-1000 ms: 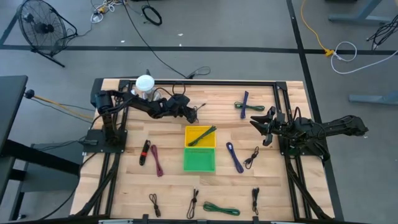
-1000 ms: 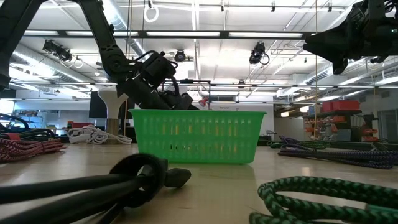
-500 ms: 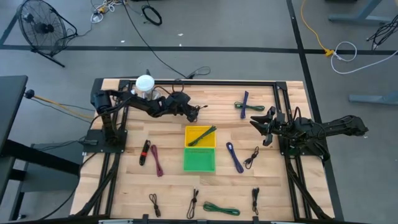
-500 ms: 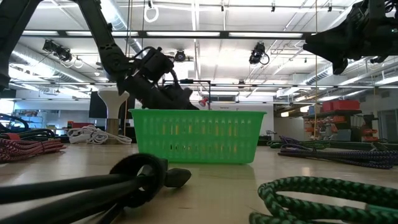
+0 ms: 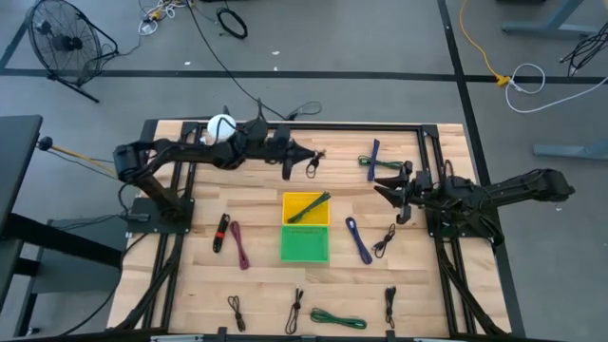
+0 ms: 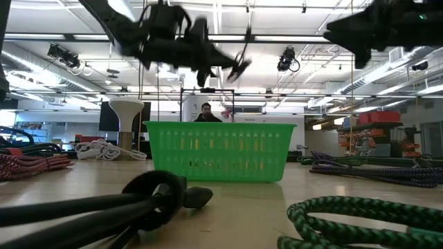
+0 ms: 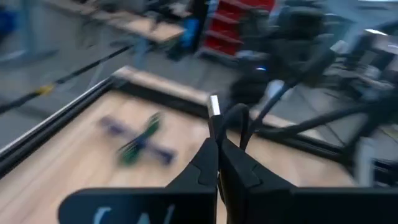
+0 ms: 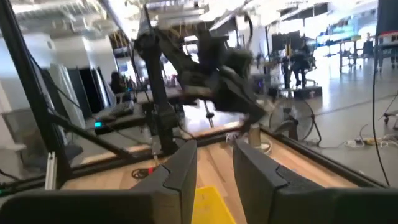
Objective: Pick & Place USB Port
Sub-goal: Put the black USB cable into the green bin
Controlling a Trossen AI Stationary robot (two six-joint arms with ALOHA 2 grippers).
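Observation:
My left gripper (image 5: 296, 158) is high over the table's far middle, shut on a thin black USB cable (image 5: 312, 163). In the left wrist view the cable's silver plug (image 7: 214, 106) sticks out beyond the shut fingertips (image 7: 217, 163). The low view shows this gripper (image 6: 208, 63) well above the green basket (image 6: 220, 151). The green basket (image 5: 304, 243) stands at the table's middle, next to a yellow bin (image 5: 306, 207) that holds a green cable. My right gripper (image 5: 391, 192) is open and empty above the table's right side, also seen in the right wrist view (image 8: 214, 168). My left gripper pinches the black cable between its two fingers, just behind the plug end (image 7: 216, 127). The fingers point roughly level toward the table's right. The plug stands out past the fingertips, a loop of cable (image 7: 241, 121) curls beside it, and the cable is clear of the table.
Crossed purple and green cables (image 5: 373, 160) lie far right. A blue cable (image 5: 358, 239) and a black one (image 5: 385, 240) lie right of the basket, red-black (image 5: 221, 231) and maroon (image 5: 239, 245) cables left of it. Several cables line the near edge (image 5: 337, 319). A white round object (image 5: 220, 126) stands far left.
My left gripper has risen steeply from behind the green basket and gone toward the table's far-right, carrying the black cable clear of the table; its arm has swung out. My right gripper has shifted slightly toward the table's left.

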